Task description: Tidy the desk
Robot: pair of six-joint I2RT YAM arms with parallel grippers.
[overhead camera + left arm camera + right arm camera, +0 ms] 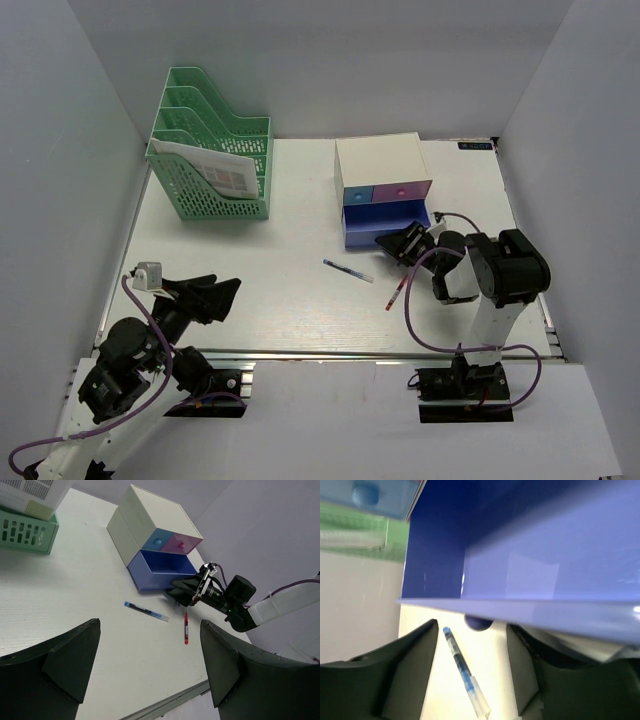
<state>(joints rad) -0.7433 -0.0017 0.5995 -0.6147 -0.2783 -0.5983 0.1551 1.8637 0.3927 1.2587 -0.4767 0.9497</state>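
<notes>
The white desk (250, 290) holds a blue pen (347, 270) and a red pen (395, 293) near its middle right. A white drawer box (383, 165) has its big blue lower drawer (385, 222) pulled open. My right gripper (402, 243) is open at the drawer's front. In the right wrist view its fingers (415, 655) stand either side of the drawer's dark blue knob (479, 623), not closed on it, with the blue pen (462, 667) below. My left gripper (215, 295) is open and empty, raised at the front left. Both pens show beyond it (146, 611), (185, 628).
A green file holder (210, 150) with papers stands at the back left. Small blue (357, 194) and pink (402, 190) drawers are closed above the open one. Grey walls enclose the desk; a metal rail (330, 353) runs along its front edge.
</notes>
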